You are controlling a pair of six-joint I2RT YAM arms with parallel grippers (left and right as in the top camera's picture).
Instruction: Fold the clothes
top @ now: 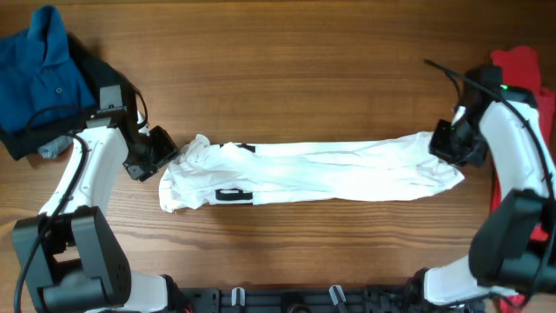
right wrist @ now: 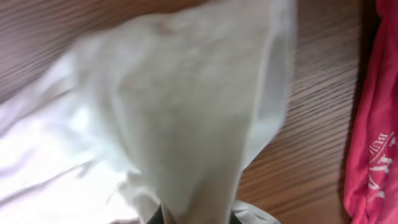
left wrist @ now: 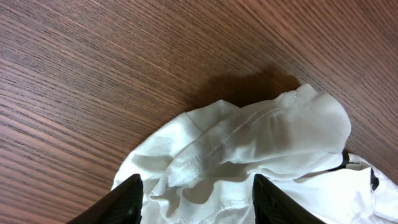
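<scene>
Left gripper (left wrist: 199,200): fingers (left wrist: 132,199) apart, loose cloth bunched between them, nothing pinched. Right gripper (right wrist: 196,215): fingertips mostly buried, but cloth tents up out of the jaws and narrows into them, so I read it as clamped on the fabric. The thing in hand is the white soft-fabric T-shirt (top: 313,169) with black block print (top: 233,195), lying as a long narrow band across the brown wooden table (top: 295,69). My left fingers sit at its left end, my right fingers at its right end. Beyond the T-shirt's left end, toward the far corner, is a blue polo shirt (top: 39,65) on a dark garment (top: 97,63). Just past the T-shirt's right end lies a red printed garment (right wrist: 373,143), apart from it. Handling, my judgement: light, limp, no stiffness, so it sags and wrinkles wherever unsupported and slides easily on the wood. A single-layer pinch may slip. Best hold is the thicker seamed edge at each end, gripped through all layers, both ends level so the band keeps tension.
</scene>
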